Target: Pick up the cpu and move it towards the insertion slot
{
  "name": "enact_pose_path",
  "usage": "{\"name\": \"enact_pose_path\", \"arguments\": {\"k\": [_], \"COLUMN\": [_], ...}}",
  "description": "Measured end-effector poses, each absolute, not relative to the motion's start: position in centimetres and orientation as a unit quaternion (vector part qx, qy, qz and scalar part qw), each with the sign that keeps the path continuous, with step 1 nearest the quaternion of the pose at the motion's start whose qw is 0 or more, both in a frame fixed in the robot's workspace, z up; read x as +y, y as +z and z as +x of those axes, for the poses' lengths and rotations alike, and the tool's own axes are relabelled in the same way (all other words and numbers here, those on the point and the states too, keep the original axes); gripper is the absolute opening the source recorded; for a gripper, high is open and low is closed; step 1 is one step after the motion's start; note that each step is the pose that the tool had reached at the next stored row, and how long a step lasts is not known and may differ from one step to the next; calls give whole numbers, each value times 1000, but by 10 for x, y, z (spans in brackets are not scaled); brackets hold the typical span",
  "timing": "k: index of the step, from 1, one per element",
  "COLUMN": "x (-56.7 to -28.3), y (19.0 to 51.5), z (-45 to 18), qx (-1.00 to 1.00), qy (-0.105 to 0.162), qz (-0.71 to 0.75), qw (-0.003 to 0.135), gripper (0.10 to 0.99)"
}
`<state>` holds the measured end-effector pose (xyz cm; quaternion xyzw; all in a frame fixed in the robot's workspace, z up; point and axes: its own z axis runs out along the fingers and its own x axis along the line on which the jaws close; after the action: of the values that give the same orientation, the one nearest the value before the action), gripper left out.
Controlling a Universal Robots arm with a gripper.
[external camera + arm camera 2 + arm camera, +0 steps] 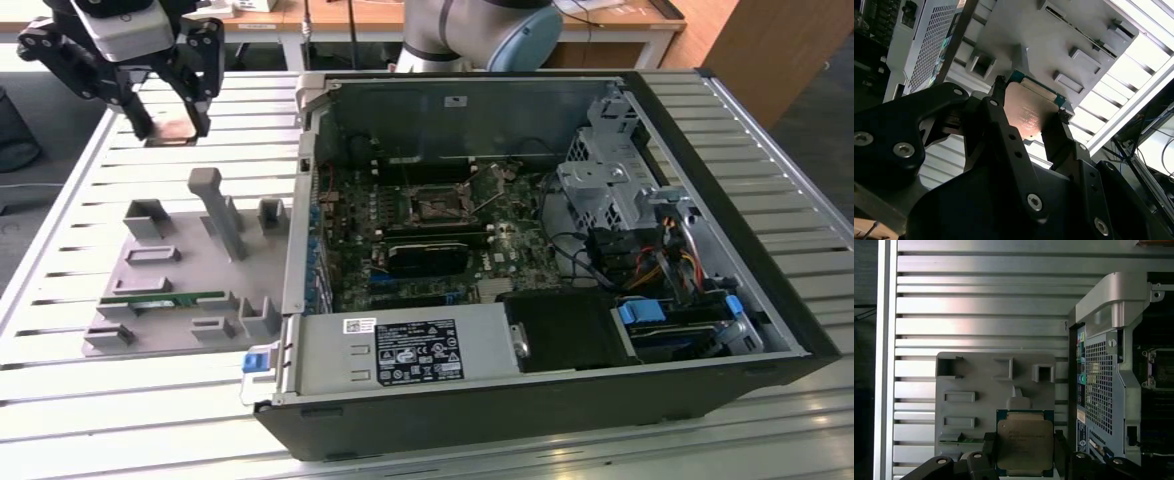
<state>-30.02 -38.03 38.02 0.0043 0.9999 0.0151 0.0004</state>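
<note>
We see the gripper [170, 126] clamped on the cpu [1024, 447], up over the tabletop [60, 210] beside the case [534, 415]. The slot [438, 207] sits well apart, inside that case.

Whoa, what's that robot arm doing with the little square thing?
The robot's black gripper is shut on the cpu, a small flat square chip with a silvery metal top, pinched by its edges. It holds the chip in the air above the grey plastic tray on the slatted metal table, to the exterior view's left of the open black computer case. The insertion slot, a square socket with a shiny metal frame, sits inside the case. The chip has not reached it yet.
</note>
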Motion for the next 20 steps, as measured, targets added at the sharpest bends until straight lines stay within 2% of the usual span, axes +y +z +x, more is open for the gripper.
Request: {"name": "enact_pose_path", "arguments": {"k": [20], "x": [-380], "y": [380], "z": [-285], "qx": [1000], "qy": [15], "qz": [4], "qw": [0], "gripper": [541]}}
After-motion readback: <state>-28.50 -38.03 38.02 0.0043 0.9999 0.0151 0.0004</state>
